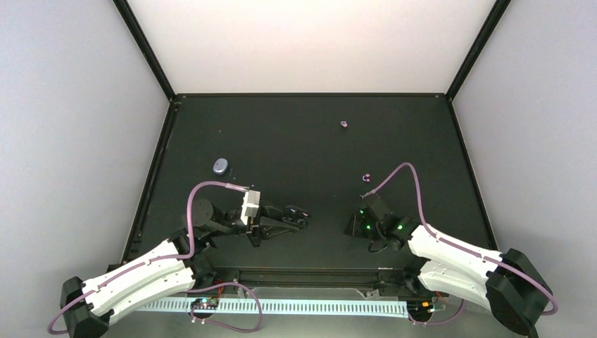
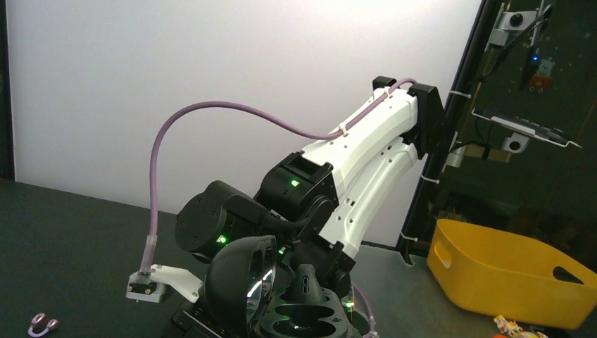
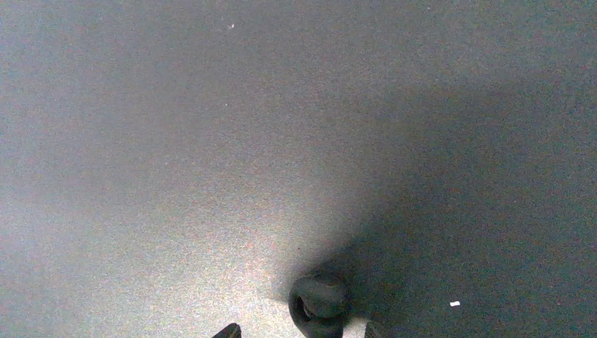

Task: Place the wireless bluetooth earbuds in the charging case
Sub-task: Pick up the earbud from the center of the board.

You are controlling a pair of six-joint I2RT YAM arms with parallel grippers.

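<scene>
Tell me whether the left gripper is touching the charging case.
Touching. The top view shows the open black charging case at the left gripper's fingertips.

Top view looks down over the whole worktop (image 1: 296, 134), sharing the right arm (image 2: 352, 155) and one earbud (image 2: 42, 324) with the rightward-facing left wrist; right wrist looks down from close above it.

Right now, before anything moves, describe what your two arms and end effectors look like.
The left arm and right arm match: white moulded shells, black rounded joints and bases. A lavender cable loops along each. Green lights glow at the right wrist. The left end effector is black, two-fingered.
</scene>
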